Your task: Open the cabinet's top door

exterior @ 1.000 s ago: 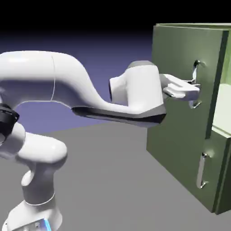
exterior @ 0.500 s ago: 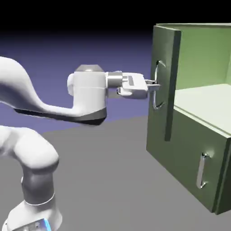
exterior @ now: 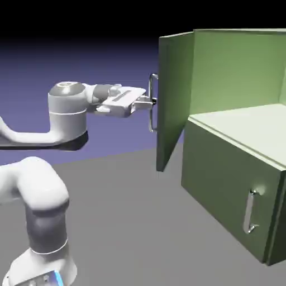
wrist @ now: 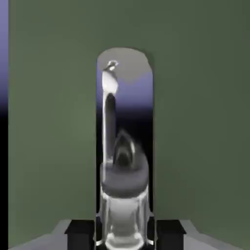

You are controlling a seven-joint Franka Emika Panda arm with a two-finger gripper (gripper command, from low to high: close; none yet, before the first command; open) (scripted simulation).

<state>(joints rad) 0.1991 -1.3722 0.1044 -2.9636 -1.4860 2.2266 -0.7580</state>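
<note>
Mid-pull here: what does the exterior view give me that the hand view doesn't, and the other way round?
Only the exterior view shows how far the top door stands swung out from the cabinet, the pale interior behind it, the lower door shut, and the arm's reach.

Only the hand view shows the close-up: the silver handle running up between the two dark fingertips, filling the middle, with green door panel on both sides.

Both show the gripper shut on the top door's handle.
</note>
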